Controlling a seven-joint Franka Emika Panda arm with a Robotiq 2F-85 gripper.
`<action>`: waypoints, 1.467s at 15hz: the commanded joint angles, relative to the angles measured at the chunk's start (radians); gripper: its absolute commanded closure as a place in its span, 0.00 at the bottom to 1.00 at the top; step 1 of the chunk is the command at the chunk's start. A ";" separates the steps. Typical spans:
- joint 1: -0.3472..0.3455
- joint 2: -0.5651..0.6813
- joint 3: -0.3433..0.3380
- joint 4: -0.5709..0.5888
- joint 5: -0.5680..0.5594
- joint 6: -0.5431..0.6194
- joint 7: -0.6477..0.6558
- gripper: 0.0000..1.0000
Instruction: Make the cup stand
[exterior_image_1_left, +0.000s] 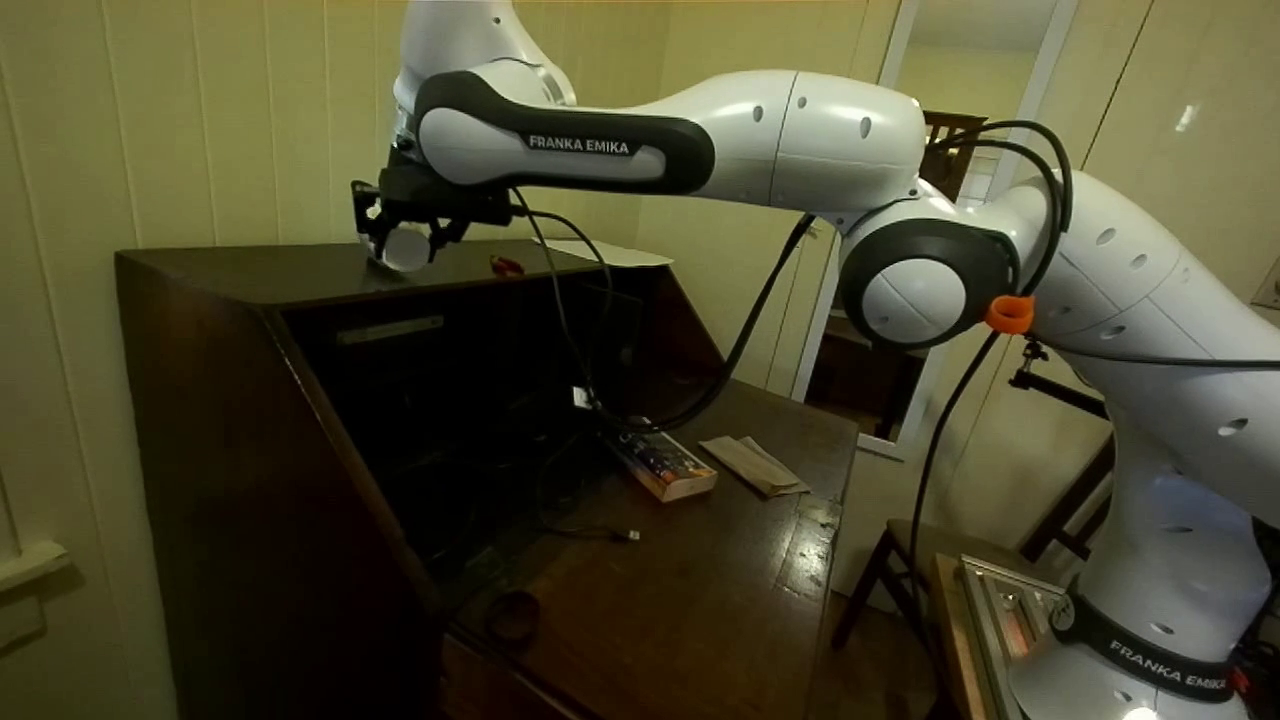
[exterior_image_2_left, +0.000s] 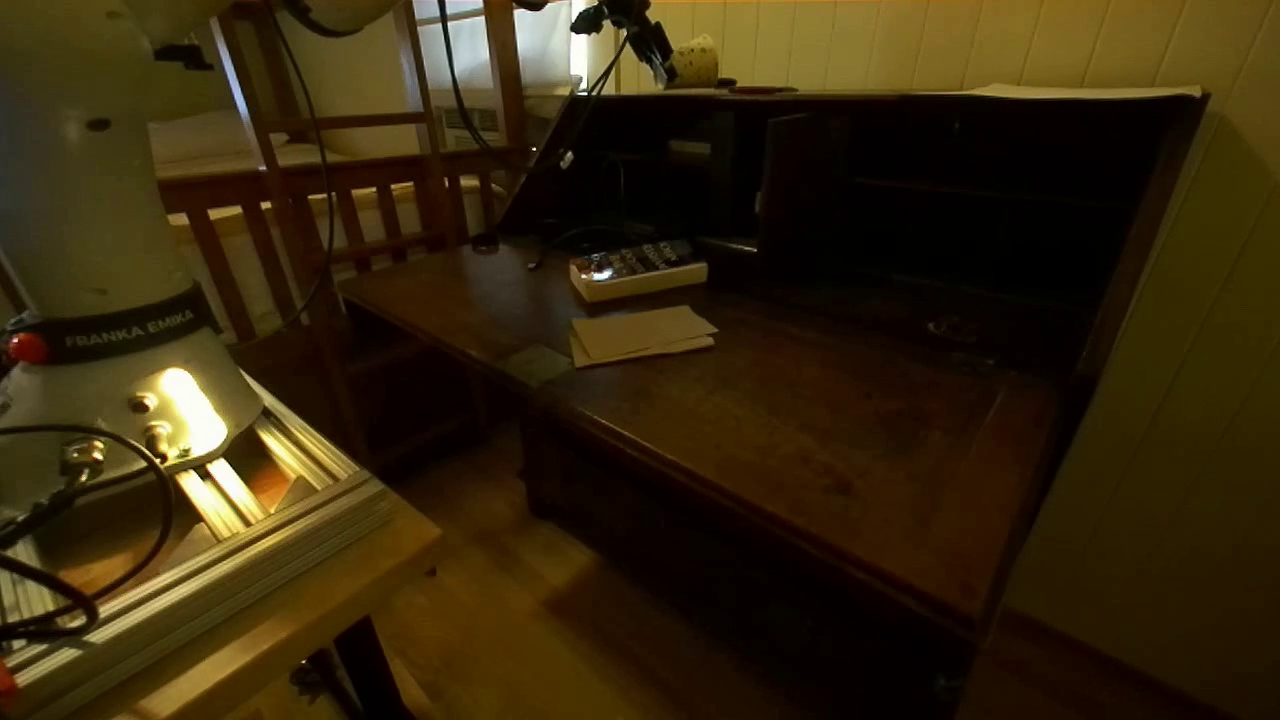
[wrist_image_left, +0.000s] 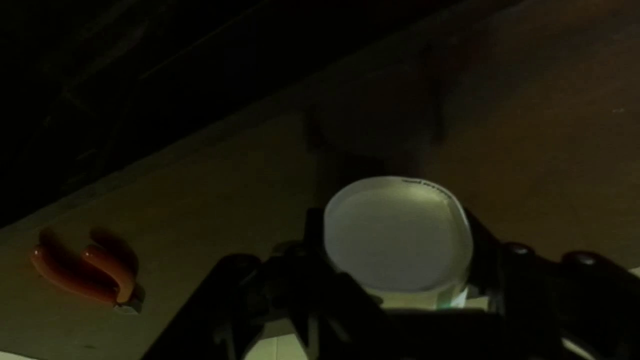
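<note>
Cup (wrist_image_left: 398, 235) over the top of the desk (exterior_image_1_left: 640, 620), pinched by its sides in the gripper (exterior_image_1_left: 404, 240). Long axis tilted well off upright; a pale round end is turned to the wrist view, rim or base unclear. Contact with the desk not determinable. Book (exterior_image_2_left: 640, 282) and folded paper (exterior_image_2_left: 640, 332) lie lower on the desk.

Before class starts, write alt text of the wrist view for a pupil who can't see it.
The gripper holds a white cup, its round, pale end turned toward the viewer, with small dark print along the edge. At lower left, an orange-red-handled tool lies on a dim wooden desktop.
</note>
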 joint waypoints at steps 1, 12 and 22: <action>0.033 0.047 -0.061 0.063 -0.075 0.080 0.014 0.61; 0.114 0.080 -0.286 0.059 -0.198 0.203 0.362 0.61; 0.183 0.051 -0.388 0.082 -0.191 0.174 0.590 0.61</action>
